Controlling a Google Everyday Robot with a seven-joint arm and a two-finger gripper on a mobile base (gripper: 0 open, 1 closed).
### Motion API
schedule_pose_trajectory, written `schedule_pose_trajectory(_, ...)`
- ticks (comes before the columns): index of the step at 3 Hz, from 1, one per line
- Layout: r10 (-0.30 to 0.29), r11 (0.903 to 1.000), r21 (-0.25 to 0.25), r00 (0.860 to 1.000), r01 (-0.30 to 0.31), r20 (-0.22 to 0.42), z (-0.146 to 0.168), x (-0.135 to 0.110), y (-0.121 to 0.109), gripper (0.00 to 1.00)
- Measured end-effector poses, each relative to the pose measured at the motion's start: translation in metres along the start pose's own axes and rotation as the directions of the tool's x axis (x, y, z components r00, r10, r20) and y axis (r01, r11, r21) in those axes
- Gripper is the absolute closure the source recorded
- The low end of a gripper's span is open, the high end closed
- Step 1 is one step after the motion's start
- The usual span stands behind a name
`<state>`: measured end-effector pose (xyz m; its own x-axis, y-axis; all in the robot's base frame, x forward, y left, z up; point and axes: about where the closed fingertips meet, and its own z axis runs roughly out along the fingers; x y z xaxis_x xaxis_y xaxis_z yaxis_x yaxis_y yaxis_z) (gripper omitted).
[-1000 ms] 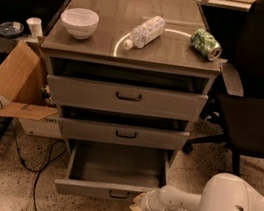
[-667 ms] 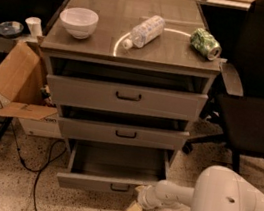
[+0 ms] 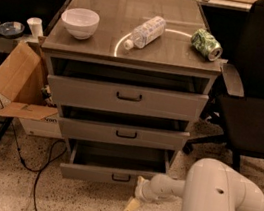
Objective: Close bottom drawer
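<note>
The bottom drawer (image 3: 109,174) is the lowest of three in the grey metal cabinet (image 3: 136,52). It stands pulled out a short way, its shallow tray visible behind the front and its small dark bar handle (image 3: 120,177) facing me. My gripper (image 3: 133,204) hangs at the end of the white arm (image 3: 216,203), low near the floor. It is just right of the handle and a little in front of and below the drawer front. The middle drawer (image 3: 126,134) and top drawer (image 3: 128,97) also sit slightly open.
On the cabinet top lie a white bowl (image 3: 80,21), a plastic bottle (image 3: 146,31) and a green can (image 3: 207,43). A black office chair (image 3: 260,99) stands at the right. An open cardboard box (image 3: 21,88) and cables (image 3: 35,161) lie at the left on the speckled floor.
The bottom drawer has slid in toward the cabinet and sticks out less. My gripper and arm have moved left and forward with its front.
</note>
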<state>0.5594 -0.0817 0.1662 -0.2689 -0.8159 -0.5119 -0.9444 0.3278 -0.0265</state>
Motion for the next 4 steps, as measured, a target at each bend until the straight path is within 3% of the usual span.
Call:
schedule_pose_trajectory(1,-0.009,1.0,0.002,1.0,0.009,-0.002,0.0,-0.003,-0.002,0.0)
schedule_pose_trajectory(2,-0.034,0.999,0.027,0.999,0.035,-0.029,0.001,-0.015,-0.017,0.16)
schedule_pose_trajectory(4,-0.042,0.9902,0.127,0.99,0.058,-0.132,-0.004,-0.025,-0.058,0.63)
